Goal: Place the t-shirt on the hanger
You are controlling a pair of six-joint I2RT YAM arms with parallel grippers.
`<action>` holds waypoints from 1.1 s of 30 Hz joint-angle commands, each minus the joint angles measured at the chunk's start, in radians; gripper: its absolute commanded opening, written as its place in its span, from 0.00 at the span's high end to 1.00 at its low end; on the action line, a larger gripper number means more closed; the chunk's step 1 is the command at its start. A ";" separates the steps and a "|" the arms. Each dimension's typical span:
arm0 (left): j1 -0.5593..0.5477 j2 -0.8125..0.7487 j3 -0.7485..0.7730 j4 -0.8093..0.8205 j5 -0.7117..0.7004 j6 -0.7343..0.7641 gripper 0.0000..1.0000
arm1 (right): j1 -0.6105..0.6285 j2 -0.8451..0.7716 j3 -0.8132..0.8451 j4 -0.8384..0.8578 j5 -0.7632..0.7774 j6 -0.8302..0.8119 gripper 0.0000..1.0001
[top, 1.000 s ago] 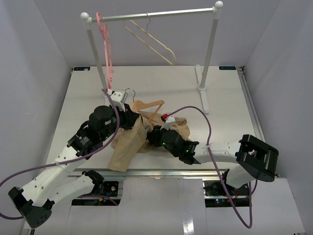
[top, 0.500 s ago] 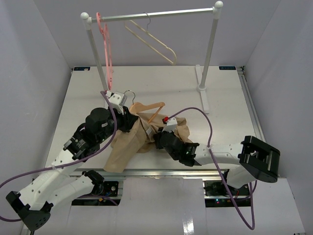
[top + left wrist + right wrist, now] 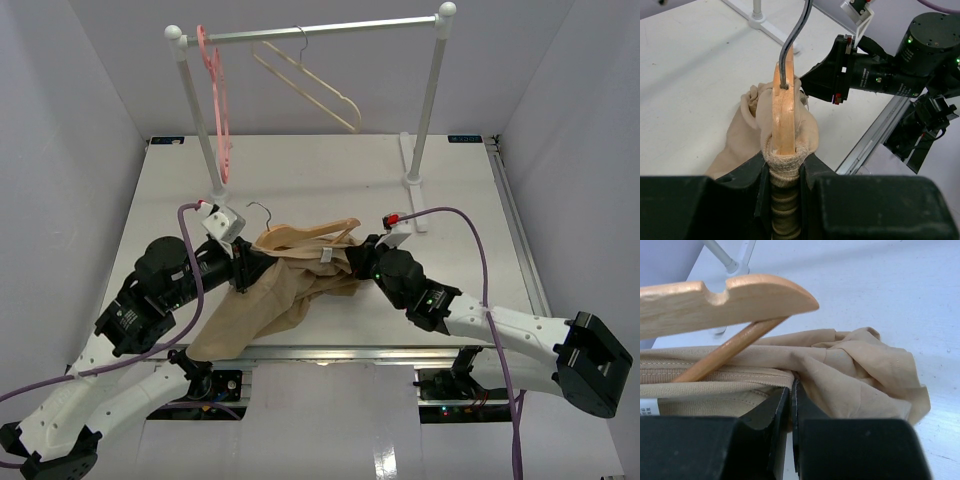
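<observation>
Two grips carry this step. Your left end effector (image 3: 785, 161) is clamped on one end of the hanger (image 3: 784, 107), with the ribbed collar (image 3: 785, 150) of the t-shirt (image 3: 747, 132) wrapped round the wood between the fingers. Your right end effector (image 3: 790, 395) is pinched tight on a fold of cloth just below the hanger's other end. That end is bare wood, standing above the neck seam in the right wrist view. I cannot tell whether the crossbar (image 3: 730, 352) sits inside the neck opening.

My judgement is that one shoulder is dressed and the other is not. Hold the left side firm and level. With the right, lift the cloth up and outward past the bare tip, then draw it down over the shoulder. Pull gently, since hard tension along the hanger could drag the collar off the left end. Leave the hook (image 3: 795, 40) free.

Below all this, the desk (image 3: 330, 170) is white, smooth and matte, so cloth should slide on it easily. The shirt's body trails towards its near edge. At the far side stands a rack (image 3: 320, 30) carrying a pink hanger (image 3: 218, 100) and a cream hanger (image 3: 315, 90). Its right post is near your right arm. Plain pale walls (image 3: 80, 100) close in on the left, the right and the far side.
</observation>
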 commanded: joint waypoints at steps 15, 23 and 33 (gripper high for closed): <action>0.001 -0.116 0.031 0.114 0.213 -0.027 1.00 | -0.100 -0.146 -0.082 -0.132 0.018 -0.079 0.92; 0.001 -0.109 0.095 -0.025 0.237 0.075 1.00 | -0.206 -0.213 -0.095 -0.166 -0.028 -0.068 0.92; 0.001 -0.077 0.133 -0.086 0.346 0.108 1.00 | -0.279 -0.263 -0.041 -0.221 -0.095 -0.103 0.92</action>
